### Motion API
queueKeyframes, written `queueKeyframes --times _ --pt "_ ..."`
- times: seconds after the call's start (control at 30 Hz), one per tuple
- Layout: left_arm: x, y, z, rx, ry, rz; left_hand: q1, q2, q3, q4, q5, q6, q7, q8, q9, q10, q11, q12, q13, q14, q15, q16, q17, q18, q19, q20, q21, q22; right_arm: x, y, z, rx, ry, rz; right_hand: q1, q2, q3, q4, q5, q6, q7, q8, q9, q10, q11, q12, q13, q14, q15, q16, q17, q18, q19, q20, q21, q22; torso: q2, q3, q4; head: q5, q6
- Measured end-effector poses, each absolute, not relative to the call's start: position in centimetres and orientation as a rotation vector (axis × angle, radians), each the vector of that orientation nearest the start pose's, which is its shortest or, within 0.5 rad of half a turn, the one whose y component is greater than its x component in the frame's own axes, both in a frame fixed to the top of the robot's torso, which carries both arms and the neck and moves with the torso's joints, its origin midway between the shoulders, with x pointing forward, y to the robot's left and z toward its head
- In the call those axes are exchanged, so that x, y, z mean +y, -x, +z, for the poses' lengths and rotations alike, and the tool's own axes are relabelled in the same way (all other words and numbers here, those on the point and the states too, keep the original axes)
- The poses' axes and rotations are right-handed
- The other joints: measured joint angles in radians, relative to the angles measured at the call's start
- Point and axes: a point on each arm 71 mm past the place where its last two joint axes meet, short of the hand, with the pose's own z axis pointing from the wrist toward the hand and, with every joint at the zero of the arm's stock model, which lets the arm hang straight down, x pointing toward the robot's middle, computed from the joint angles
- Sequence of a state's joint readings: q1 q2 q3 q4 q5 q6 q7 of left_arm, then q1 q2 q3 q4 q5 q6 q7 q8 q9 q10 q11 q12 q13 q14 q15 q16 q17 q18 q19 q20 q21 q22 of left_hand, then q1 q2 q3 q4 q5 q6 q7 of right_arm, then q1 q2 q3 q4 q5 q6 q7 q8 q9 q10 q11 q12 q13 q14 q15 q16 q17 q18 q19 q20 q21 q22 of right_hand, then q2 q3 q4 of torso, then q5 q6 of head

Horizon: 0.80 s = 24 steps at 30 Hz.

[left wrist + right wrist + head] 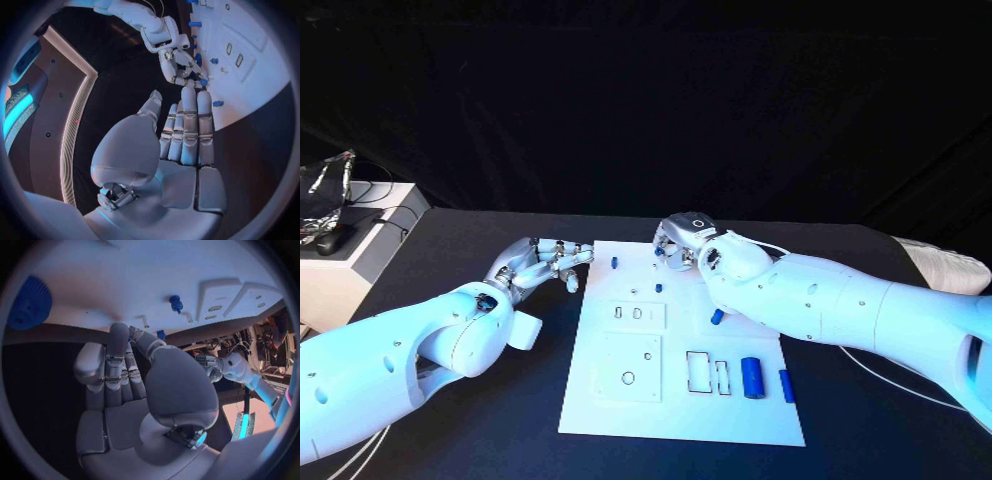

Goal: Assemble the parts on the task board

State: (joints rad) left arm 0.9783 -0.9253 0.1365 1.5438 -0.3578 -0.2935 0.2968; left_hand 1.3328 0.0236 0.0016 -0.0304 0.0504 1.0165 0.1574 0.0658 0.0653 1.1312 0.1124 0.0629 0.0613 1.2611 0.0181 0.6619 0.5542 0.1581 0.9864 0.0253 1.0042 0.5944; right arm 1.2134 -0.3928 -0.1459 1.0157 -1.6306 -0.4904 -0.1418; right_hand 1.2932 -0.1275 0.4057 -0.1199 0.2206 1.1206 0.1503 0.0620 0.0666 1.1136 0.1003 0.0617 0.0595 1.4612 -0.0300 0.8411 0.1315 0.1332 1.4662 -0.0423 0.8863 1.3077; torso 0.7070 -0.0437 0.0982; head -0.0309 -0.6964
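Observation:
The white task board [678, 412] lies in the middle of the black table. My left hand [542, 263] hovers at its far left edge, fingers [189, 120] stretched out straight and holding nothing, tips beside a small blue peg [217, 103] standing near the board's corner [615, 262]. My right hand [684, 240] is at the board's far edge, fingers pointing down. In the left wrist view its fingertips [187, 75] touch a small blue part [203, 82]; a grip is not plain. The right wrist view shows that hand [119, 375] partly curled over the board.
More blue parts lie on the board: a peg [659, 288], a short piece [718, 317], a cylinder [753, 377] and a bar [786, 385]. A blue gear [28, 302] sits at the board's edge. A white stand with gear [343, 235] is off the table's far left.

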Motion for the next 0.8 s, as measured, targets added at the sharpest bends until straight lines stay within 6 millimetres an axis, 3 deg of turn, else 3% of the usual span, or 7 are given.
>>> queueKeyframes --times 0.1,0.23,0.4,0.53,0.7,0.77,0.8 --pt "24.2 -46.5 -21.7 1.539 0.937 -1.39 0.0 0.0 0.0 0.0 0.0 0.0 0.0 0.0 0.0 0.0 0.0 0.0 0.0 0.0 0.0 0.0 0.0 0.0 0.0 0.0 0.0 0.0 -10.9 -55.1 -22.1 1.492 0.306 0.471 0.009 -0.009 -0.032 0.004 -0.006 -0.03 0.009 0.0 -0.001 -0.051 0.012 0.0 0.0 -0.003 0.008 -0.006 -0.002 0.014 -0.001 0.009 -0.029 0.0 0.0 -0.0003 0.0 0.0 0.0" --pt "24.2 -46.5 -21.7 1.539 0.938 -1.389 0.0 0.0 0.0 0.0 0.0 0.0 0.0 0.0 0.0 0.0 0.0 0.0 0.0 0.0 0.0 0.0 0.0 0.0 0.0 0.0 0.0 0.0 -10.9 -55.1 -22.1 1.494 0.302 0.476 0.049 -0.021 -0.114 0.041 -0.005 -0.065 0.008 0.0 -0.001 -0.112 0.021 0.0 0.0 0.004 0.014 -0.014 -0.003 0.015 0.0 0.018 -0.043 0.0 0.0 -0.0004 -0.0001 0.001 0.001" --pt "24.2 -46.6 -21.7 1.539 0.938 -1.388 0.0 0.0 0.0 0.0 0.0 0.0 0.0 0.0 0.0 0.0 0.0 0.0 0.0 0.0 0.0 0.0 0.0 0.0 0.0 0.0 0.0 0.0 -11.2 -54.9 -22.0 1.493 0.294 0.488 0.064 -0.022 -0.135 0.061 0.001 -0.072 0.001 0.0 -0.001 -0.119 0.021 0.0 0.0 0.004 0.014 -0.014 -0.003 0.014 0.0 0.018 -0.043 0.0 0.0 -0.0004 -0.0004 0.001 0.001" --pt "24.3 -46.6 -21.7 1.539 0.94 -1.386 0.0 0.0 0.0 0.0 0.0 0.0 0.0 0.0 0.0 0.0 0.0 0.0 0.0 0.0 0.0 0.0 0.0 0.0 0.0 0.0 0.0 0.0 -12.3 -54.4 -21.8 1.488 0.273 0.504 0.065 -0.02 -0.128 0.054 0.006 -0.072 0.001 0.0 -0.001 -0.062 0.011 0.0 0.0 0.004 0.014 -0.014 -0.003 0.014 0.0 0.018 -0.042 0.0 0.0 0.0002 -0.001 -0.003 0.003" --pt "24.4 -46.7 -21.8 1.537 0.942 -1.382 0.0 0.0 0.0 0.0 0.0 0.0 0.0 0.0 0.0 0.0 0.0 0.0 0.0 0.0 0.0 0.0 -0.002 0.0 0.0 0.0 0.0 0.001 -15.1 -54.1 -20.4 1.465 0.218 0.515 0.054 -0.022 -0.087 0.039 0.006 -0.064 0.005 0.0 -0.001 0.014 0.0 0.0 0.0 0.004 0.014 -0.014 0.001 0.013 -0.003 0.013 -0.022 0.0 -0.001 0.0034 -0.0086 -0.004 0.011" --pt "24.5 -46.7 -21.8 1.536 0.943 -1.38 0.0 0.0 0.0 0.0 0.0 0.0 0.0 0.0 0.0 0.0 0.0 0.0 0.0 0.0 0.0 0.0 -0.002 0.0 0.0 0.0 0.0 0.001 -16.1 -54.0 -19.7 1.457 0.195 0.519 0.042 -0.024 -0.077 0.033 0.006 -0.06 0.001 0.0 -0.001 0.06 -0.009 0.0 0.002 0.006 0.004 -0.014 0.004 0.013 -0.002 0.004 0.001 0.0 -0.002 0.0048 -0.012 -0.004 0.013" --pt "24.5 -46.8 -21.8 1.536 0.944 -1.379 0.0 0.0 0.0 0.0 0.0 0.0 0.0 0.0 0.0 0.0 0.0 0.0 0.0 0.0 0.0 0.0 -0.002 0.0 0.0 0.0 0.0 0.001 -16.7 -53.9 -19.4 1.455 0.183 0.521 0.041 -0.025 -0.077 0.033 0.006 -0.059 0.0 0.0 -0.001 0.077 -0.002 0.006 0.006 0.005 -0.005 -0.01 0.006 0.012 -0.003 -0.001 0.021 0.0 -0.002 0.0054 -0.0143 -0.004 0.015"
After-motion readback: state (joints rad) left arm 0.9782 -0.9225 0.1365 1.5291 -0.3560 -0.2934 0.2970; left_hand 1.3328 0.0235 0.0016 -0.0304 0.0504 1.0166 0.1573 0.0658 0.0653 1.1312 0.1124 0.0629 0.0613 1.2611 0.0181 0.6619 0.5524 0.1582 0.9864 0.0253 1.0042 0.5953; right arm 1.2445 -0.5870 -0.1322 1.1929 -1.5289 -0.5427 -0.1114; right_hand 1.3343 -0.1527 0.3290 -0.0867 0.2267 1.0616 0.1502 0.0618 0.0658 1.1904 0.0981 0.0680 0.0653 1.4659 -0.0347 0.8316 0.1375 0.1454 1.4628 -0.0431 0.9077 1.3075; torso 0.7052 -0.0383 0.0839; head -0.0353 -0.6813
